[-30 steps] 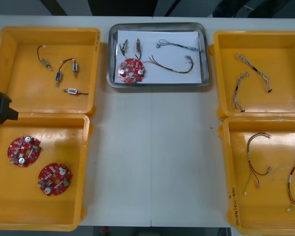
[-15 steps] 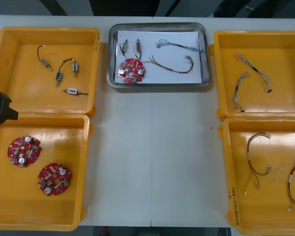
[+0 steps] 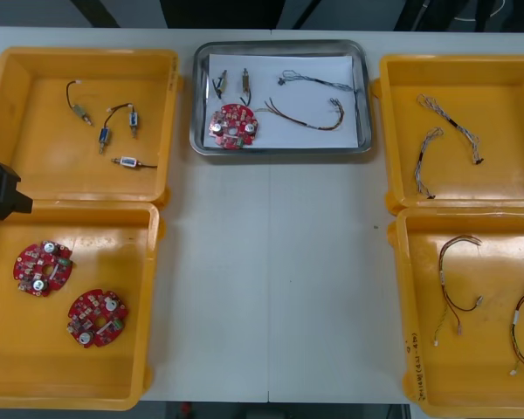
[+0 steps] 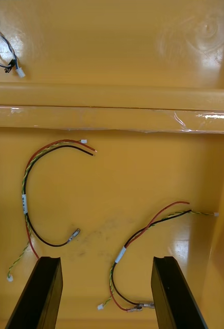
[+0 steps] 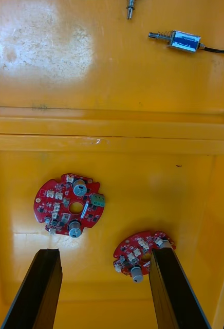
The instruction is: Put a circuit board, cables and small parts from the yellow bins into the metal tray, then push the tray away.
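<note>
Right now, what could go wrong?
The metal tray sits close to the far edge of the table; a push might tip it off. The open right hand hangs over a red and yellow cable; dropping lower, it might snag it. The left hand hovers over circuit boards.

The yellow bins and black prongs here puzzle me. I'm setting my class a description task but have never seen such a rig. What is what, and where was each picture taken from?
This is a two-armed robot sorting parts. The wide picture looks down from above its arms at a table: four yellow bins flank a metal tray, which already holds a red circuit board, cables and small metal parts. The two tall pictures come from cameras on the wrists; the black prongs are each gripper's fingers. The left gripper hangs open over the bin with two more boards. The right gripper hangs open over a bin of red and yellow cables. Neither holds anything.
</note>
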Motion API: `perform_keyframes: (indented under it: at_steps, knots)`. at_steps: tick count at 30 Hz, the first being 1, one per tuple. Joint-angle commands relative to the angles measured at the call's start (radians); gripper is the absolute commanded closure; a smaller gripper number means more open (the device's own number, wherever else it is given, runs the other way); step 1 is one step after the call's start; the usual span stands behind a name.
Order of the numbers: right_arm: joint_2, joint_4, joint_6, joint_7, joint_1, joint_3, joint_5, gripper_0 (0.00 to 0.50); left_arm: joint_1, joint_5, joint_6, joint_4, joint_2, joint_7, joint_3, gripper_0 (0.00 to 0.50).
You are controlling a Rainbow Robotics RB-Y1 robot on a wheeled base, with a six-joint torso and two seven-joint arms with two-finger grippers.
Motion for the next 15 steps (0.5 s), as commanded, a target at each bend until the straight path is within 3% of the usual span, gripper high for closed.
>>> perform_keyframes:
  at_steps: [1,15]
  knots:
    - [0.001,-0.009,0.003,-0.031,0.017,-0.021,-0.008,0.000,0.016,0.006,0.006,-0.026,0.046,0.007,0.033,0.000]
    - [0.001,-0.009,0.003,-0.031,0.017,-0.021,-0.008,0.000,0.016,0.006,0.006,-0.026,0.046,0.007,0.033,0.000]
